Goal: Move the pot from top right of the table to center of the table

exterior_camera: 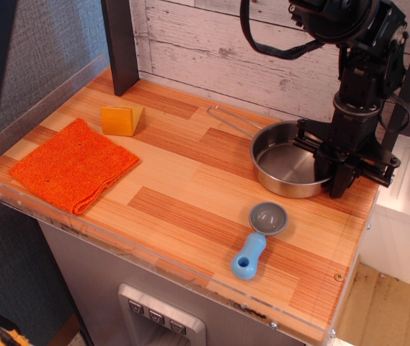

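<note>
Pot (285, 167) handle points up-left, hand (332, 171) clamping right rim

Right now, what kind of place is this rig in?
Probably a toy-kitchen test bench: a pot and a blue-handled scoop on a plank table with an acrylic rim, and a whitewashed board backdrop.

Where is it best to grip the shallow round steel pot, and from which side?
Probably the right rim of the shallow round steel pot, from above: the thin upright wall fits between fingers, and the black gripper is already there. The wire handle points away, up-left.
</note>
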Motion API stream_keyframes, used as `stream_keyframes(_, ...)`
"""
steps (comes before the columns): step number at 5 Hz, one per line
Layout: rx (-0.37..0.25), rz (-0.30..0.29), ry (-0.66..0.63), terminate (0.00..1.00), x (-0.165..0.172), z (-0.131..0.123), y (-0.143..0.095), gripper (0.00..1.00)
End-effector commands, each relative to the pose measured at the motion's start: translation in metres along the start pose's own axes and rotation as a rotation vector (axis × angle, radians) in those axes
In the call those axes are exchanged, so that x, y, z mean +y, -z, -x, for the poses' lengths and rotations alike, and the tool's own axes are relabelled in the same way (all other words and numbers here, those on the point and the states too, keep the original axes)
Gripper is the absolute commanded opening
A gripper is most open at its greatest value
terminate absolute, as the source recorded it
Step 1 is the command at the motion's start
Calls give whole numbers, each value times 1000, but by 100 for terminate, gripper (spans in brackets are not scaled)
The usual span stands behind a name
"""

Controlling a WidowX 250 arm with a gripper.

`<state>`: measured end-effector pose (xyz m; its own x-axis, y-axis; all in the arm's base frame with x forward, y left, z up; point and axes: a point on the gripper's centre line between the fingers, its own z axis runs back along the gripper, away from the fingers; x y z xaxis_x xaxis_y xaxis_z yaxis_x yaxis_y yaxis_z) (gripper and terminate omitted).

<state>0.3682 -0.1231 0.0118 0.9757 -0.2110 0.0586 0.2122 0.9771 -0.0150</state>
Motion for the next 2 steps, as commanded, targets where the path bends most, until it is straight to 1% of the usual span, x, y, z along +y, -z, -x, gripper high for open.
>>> stream_keyframes(1, -164, 43, 39, 0, 4, -12, -66, 0)
stream_keyframes(2, -260, 41, -5, 0, 13, -5, -103, 0)
